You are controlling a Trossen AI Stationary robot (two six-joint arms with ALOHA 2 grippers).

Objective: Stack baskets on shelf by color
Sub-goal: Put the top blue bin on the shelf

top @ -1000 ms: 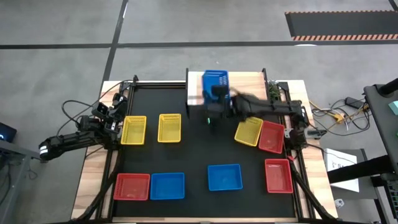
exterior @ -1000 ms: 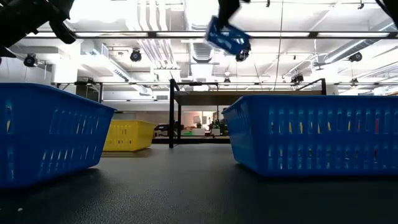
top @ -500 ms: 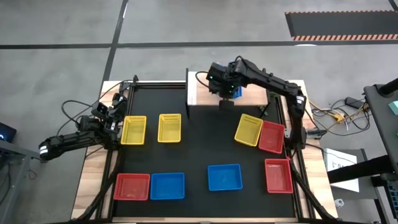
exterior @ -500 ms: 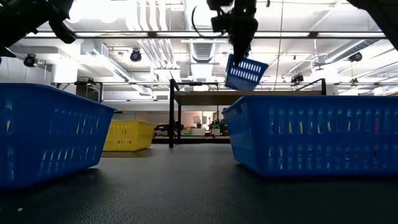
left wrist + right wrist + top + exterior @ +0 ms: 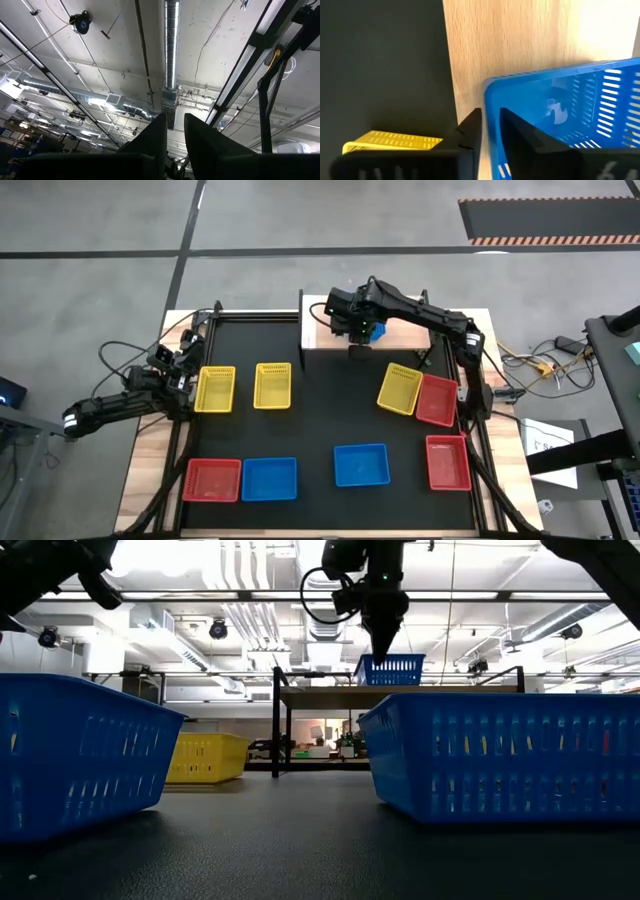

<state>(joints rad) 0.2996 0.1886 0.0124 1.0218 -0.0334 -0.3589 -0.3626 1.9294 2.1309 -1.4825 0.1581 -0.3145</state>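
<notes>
My right gripper [image 5: 357, 330] reaches over the light wood shelf [image 5: 325, 320] at the table's far edge and is shut on a blue basket [image 5: 374, 330]. In the low view that basket [image 5: 390, 670] sits level on the shelf top [image 5: 320, 689], below the gripper [image 5: 383, 640]. On the black mat lie three yellow baskets [image 5: 215, 389] [image 5: 272, 385] [image 5: 400, 389], three red ones [image 5: 436, 399] [image 5: 447, 462] [image 5: 212, 480] and two blue ones [image 5: 361, 465] [image 5: 269, 479]. My left gripper [image 5: 190, 380] waits at the table's left side, shut and pointing up at the ceiling [image 5: 175, 125]. My right gripper holds the blue basket by one side wall, at its rim [image 5: 492, 100]. One finger [image 5: 470, 130] is outside the wall and the other [image 5: 522, 137] is inside the basket. The fingers come from above, pointing down. The basket stands upright with its bottom on the shelf's wood [image 5: 520, 40].
The shelf's left part [image 5: 315, 315] shows bare wood. A yellow basket [image 5: 390, 141] lies on the mat just near the shelf. Cables run off the table's left and right sides. In the low view two blue baskets [image 5: 70, 755] [image 5: 500, 755] stand close on either side.
My right gripper has carried the blue basket from high above the mat's far part toward the table's far edge and down onto the shelf. The basket hung tilted below the fingers; it now stands level on the shelf top.
</notes>
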